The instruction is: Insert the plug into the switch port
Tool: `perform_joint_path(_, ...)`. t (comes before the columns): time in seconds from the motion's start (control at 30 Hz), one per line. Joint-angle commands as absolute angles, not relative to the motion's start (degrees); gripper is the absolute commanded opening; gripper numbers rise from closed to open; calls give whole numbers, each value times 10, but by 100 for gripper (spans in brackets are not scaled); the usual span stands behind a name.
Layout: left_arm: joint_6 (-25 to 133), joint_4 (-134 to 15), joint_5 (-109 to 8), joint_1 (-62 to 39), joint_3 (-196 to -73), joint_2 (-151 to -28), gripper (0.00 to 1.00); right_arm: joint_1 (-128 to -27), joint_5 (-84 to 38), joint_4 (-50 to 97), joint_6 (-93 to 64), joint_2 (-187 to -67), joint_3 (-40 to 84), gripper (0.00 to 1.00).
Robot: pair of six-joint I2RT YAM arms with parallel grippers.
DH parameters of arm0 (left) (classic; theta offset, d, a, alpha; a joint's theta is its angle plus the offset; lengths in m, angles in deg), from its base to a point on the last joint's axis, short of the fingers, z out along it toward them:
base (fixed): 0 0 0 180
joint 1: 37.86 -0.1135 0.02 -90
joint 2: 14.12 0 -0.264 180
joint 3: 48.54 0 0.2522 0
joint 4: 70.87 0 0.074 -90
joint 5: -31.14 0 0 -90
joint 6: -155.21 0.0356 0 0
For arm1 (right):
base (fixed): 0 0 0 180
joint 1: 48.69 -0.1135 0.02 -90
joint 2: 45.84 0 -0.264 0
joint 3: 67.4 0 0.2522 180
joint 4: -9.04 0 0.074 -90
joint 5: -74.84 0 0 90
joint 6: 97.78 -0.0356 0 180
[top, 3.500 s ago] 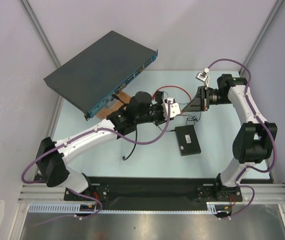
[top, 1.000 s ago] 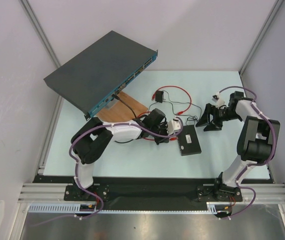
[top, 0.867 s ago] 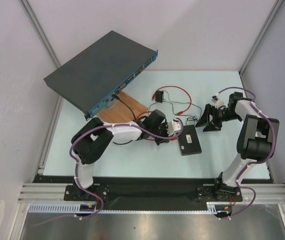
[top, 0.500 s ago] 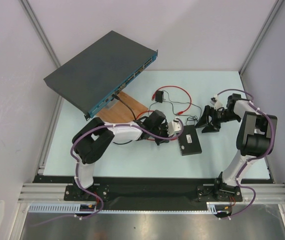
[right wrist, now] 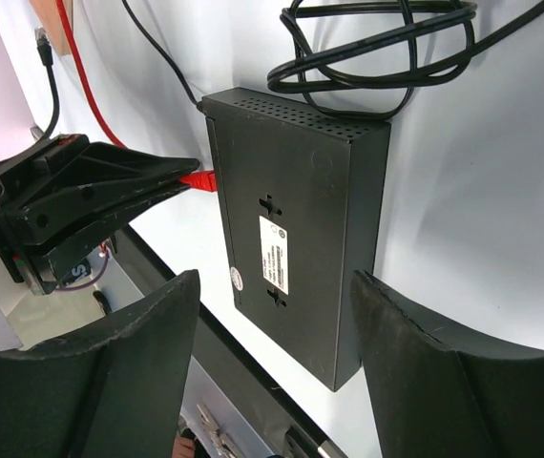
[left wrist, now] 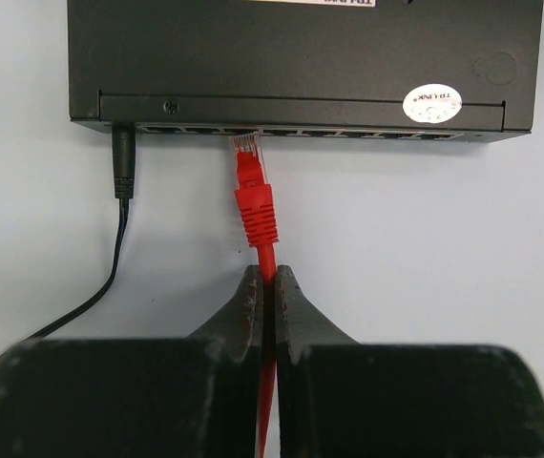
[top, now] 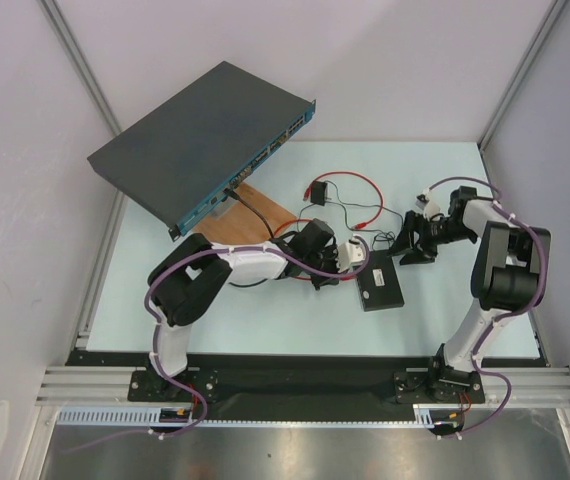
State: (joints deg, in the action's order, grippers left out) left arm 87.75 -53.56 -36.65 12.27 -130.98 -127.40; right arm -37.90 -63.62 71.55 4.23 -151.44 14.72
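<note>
Well behind the left end effector (left wrist: 267, 289), off to its left on the desk (top: 265, 310): big dark rack unit (top: 205, 140) with a blue front. Straight ahead of that end effector: flat black switch box (left wrist: 305, 57), white label on top. Same box framed by the right end effector (right wrist: 274, 279), spread wide apart, gripping nothing. Left fingers (left wrist: 246, 307) pinched together on the red cable (left wrist: 266, 260), just behind the plug (left wrist: 253, 186). Plug tip right at the switch port (left wrist: 245, 132) in the box's side edge; depth impossible to tell. Just left of the plug: black power lead (left wrist: 122, 162), already seated
</note>
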Motion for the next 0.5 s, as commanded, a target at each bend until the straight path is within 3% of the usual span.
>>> perform_joint_path(0.0,887,-569,-353,125,-1311,-1261,0,-385,-641,706,42,-1528,163,69)
perform_joint_path(0.47,913,-600,-345,126,-1290,-1243,0,-402,-653,705,38,-1547,164,62)
